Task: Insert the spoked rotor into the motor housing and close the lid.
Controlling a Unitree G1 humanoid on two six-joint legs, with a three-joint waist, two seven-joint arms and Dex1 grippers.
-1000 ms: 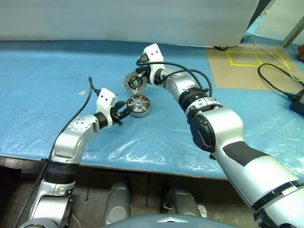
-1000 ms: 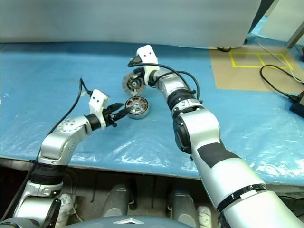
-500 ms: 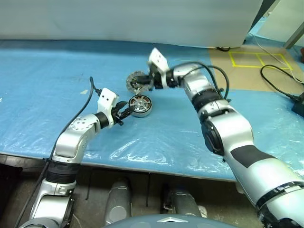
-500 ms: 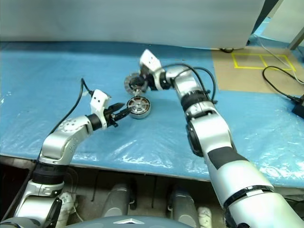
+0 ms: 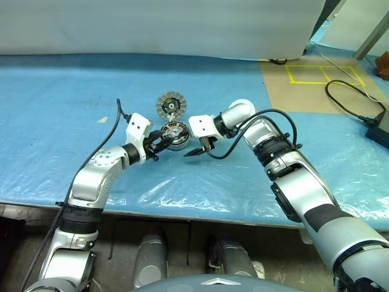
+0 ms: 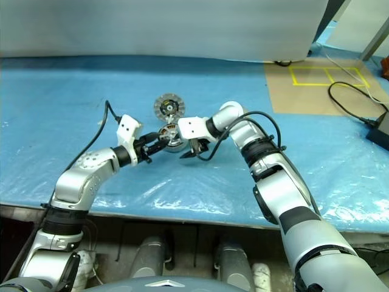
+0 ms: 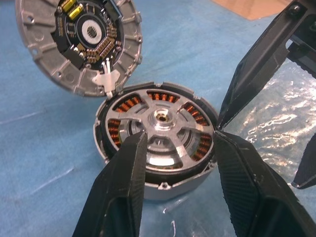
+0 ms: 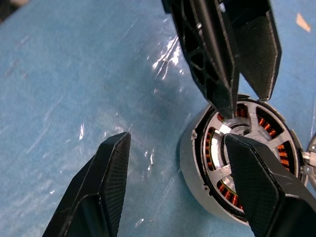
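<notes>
Blue plastic-covered table [image 5: 61, 121] w/ motor housing [image 5: 175, 135] & lid [image 5: 169, 104] lying on it.

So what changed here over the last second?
The right claw moved away from over the round silver-grey metal lid on the blue sheet, opened, and swung back down beside the squat silver motor housing. The left claw and the housing stayed put.
</notes>
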